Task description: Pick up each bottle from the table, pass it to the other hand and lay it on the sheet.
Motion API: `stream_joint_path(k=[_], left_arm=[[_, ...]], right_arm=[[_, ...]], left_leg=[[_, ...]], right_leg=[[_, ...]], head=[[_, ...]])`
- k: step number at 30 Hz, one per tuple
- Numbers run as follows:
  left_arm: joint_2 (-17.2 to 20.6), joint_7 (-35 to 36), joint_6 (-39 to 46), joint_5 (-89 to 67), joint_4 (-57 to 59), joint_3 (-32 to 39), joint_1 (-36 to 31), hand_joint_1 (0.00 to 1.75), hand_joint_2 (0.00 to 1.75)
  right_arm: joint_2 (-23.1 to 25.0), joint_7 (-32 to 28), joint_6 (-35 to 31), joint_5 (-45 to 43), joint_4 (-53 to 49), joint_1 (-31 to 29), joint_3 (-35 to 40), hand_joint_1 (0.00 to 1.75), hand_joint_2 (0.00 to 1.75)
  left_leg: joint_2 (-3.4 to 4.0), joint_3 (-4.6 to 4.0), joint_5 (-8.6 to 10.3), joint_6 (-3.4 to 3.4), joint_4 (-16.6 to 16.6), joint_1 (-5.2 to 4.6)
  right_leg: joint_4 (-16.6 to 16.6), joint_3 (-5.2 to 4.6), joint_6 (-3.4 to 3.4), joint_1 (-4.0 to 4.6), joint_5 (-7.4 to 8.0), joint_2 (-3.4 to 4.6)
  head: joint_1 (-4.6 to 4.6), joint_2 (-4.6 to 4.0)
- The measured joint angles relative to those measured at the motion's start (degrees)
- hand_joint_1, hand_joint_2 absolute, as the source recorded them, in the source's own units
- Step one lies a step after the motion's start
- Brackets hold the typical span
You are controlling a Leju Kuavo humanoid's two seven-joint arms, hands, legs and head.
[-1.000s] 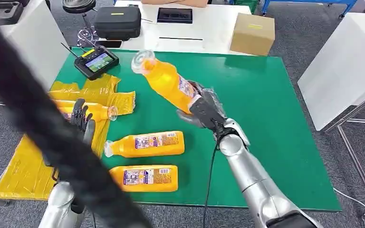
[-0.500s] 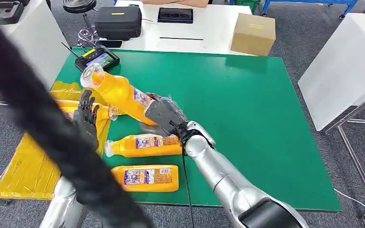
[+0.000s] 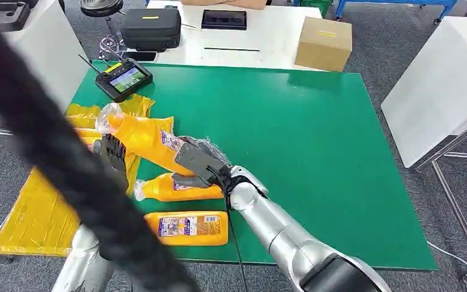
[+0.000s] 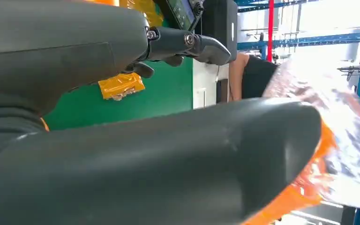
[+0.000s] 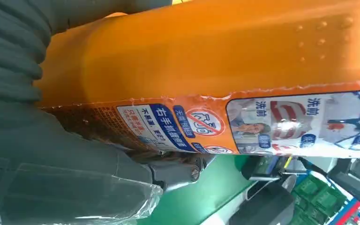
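Far left: the yellow sheet (image 3: 33, 219) hangs over the table's left edge, with one bottle (image 3: 127, 143) already lying on it, partly hidden behind our left hand (image 3: 114, 159). A dark cable (image 3: 55, 152) crosses the head view close to the lens and hides much of the left arm.

Left hand is raised, fingers spread and upright, nothing in it. In the left wrist view its thumb (image 4: 168, 168) sits just beside the held bottle's wrapped neck. We can't tell if it's touching.

Middle: our right hand (image 3: 197, 161) grips the held bottle (image 3: 149, 139) around its lower body. The bottle is tilted, cap end toward the left hand and above the sheet's edge. Handover not yet done.

Below that, two more bottles lie flat on the green table (image 3: 340, 152): the upper one (image 3: 182, 187) well below the right wrist, the lower one (image 3: 185, 227) near the front edge.

Risks as we judge them:
- Left hand faces the slick wrapped neck, not the body. A close there could slip.
- If the right hand lets go before the left is firm, the bottle drops onto the one already on the sheet.
- Right hand is well above the upper loose bottle but could nudge it if lowered.
- The cable blocks our view of the left arm.
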Motion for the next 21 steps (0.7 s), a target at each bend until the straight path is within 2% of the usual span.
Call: stream_joint_path(k=[8,13,21], left_arm=[[-0.02,0.00,0.15,0.00,0.00,0.00,0.02,0.00,0.00],[-0.33,0.00,-0.13,0.00,0.00,0.00,-0.07,0.00,0.00],[-0.48,0.00,-0.28,0.15,0.00,-0.07,-0.33,0.00,0.00]], right_arm=[[0.00,2.08,0.59,-2.34,0.04,-0.04,3.19,1.75,1.75],[0.07,4.83,0.74,-7.06,0.04,-0.82,6.95,1.75,1.75],[0.44,5.97,0.46,-11.01,0.04,-2.09,11.75,1.75,1.75]], left_leg=[[0.00,-0.01,0.00,0.00,0.00,0.01],[0.00,0.00,0.00,0.00,0.00,0.01],[0.00,0.00,0.00,0.00,0.00,0.01]], right_leg=[[0.01,0.00,0.00,0.00,0.00,0.00],[0.00,-0.01,0.00,0.00,0.00,0.00],[0.00,-0.01,0.00,0.00,0.00,0.00]], head=[[-0.02,0.00],[0.00,0.00],[0.00,0.00]])
